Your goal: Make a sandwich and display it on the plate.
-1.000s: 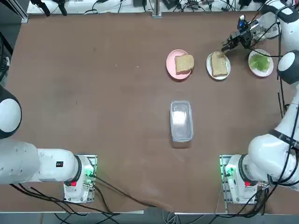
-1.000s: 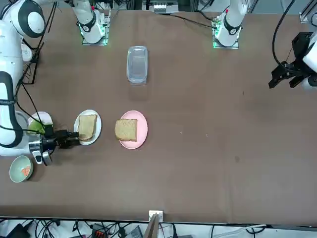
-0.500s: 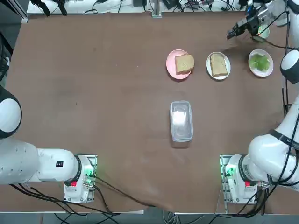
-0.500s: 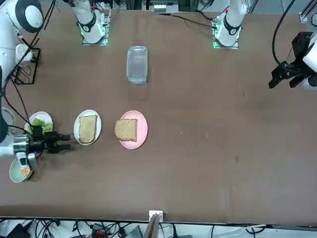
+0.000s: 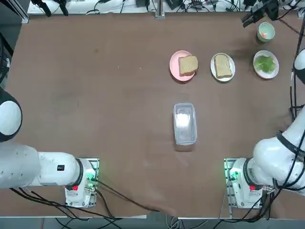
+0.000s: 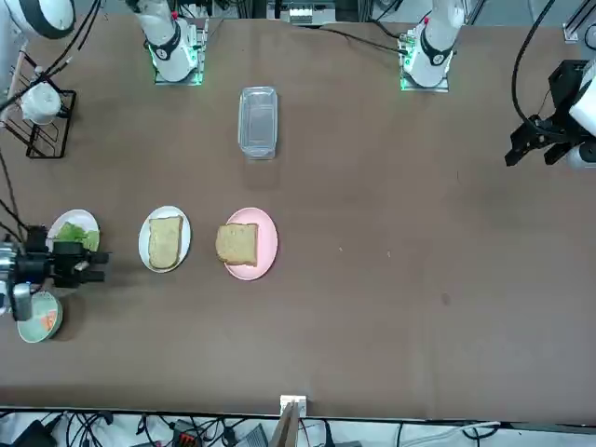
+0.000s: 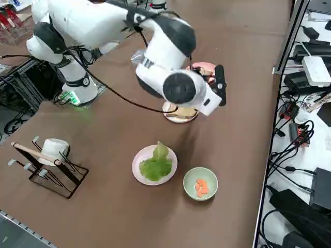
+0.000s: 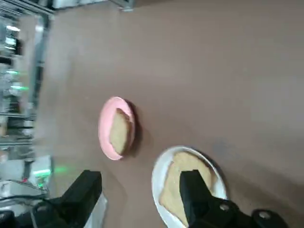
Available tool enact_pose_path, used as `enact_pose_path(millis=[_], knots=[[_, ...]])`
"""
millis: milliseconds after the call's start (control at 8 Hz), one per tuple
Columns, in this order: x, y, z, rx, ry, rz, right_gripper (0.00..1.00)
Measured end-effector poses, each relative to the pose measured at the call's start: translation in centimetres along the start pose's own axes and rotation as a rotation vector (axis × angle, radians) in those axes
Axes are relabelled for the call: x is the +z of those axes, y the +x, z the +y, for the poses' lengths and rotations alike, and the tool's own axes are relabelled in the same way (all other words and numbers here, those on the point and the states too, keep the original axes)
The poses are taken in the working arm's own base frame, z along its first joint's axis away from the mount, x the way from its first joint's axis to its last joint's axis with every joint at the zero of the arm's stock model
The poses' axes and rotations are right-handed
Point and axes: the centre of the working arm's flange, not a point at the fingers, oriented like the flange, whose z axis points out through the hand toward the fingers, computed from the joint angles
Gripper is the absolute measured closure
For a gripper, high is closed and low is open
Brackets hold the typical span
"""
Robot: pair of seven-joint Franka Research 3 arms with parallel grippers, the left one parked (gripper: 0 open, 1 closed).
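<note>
Top view: the right end effector (image 5: 248,20) hangs near the table's (image 5: 95,95) far right corner, beside a green bowl (image 5: 266,32) — fingers spread wide, holding nothing. A bread slice (image 5: 223,66) lies on the white plate (image 5: 223,57), another on the pink plate (image 5: 177,63); lettuce (image 5: 265,63) sits apart.

Front view: the end effector (image 6: 93,267) hovers between lettuce and bowl.

Wrist view: both fingers (image 8: 194,190) stand apart, only the right one overlapping the white plate (image 8: 159,178).
</note>
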Motion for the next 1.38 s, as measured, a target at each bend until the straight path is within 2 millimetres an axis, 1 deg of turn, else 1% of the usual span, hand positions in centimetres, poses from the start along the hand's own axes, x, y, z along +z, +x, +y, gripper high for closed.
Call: enact_pose_path(millis=[125, 250, 375, 500, 625, 750, 875, 1000, 1125, 1250, 1375], knots=[[-1.6, -0.2, -1.1, 0.008, -0.071, -0.02, 0.0], [-2.9, -0.6, -1.2, 0.013, -0.136, -0.037, 0.0], [-3.8, -0.9, -0.4, 0.028, -0.176, -0.025, 0.0], [-4.9, -1.5, 1.0, 0.063, -0.228, 0.0, 0.0], [-6.1, -2.1, 2.5, 0.102, -0.308, 0.015, 0.0], [-6.9, -2.3, 3.6, 0.131, -0.414, 0.016, 0.0], [-7.0, -1.9, 4.4, 0.127, -0.539, -0.007, 0.0], [-6.3, -1.2, 4.9, 0.103, -0.657, -0.043, 0.0], [-5.1, -0.6, 5.5, 0.072, -0.733, -0.079, 0.0], [-3.6, -0.1, 6.5, 0.03, -0.785, -0.112, 0.0], [-2.0, 0.2, 8.2, -0.044, -0.824, -0.133, 0.0]])
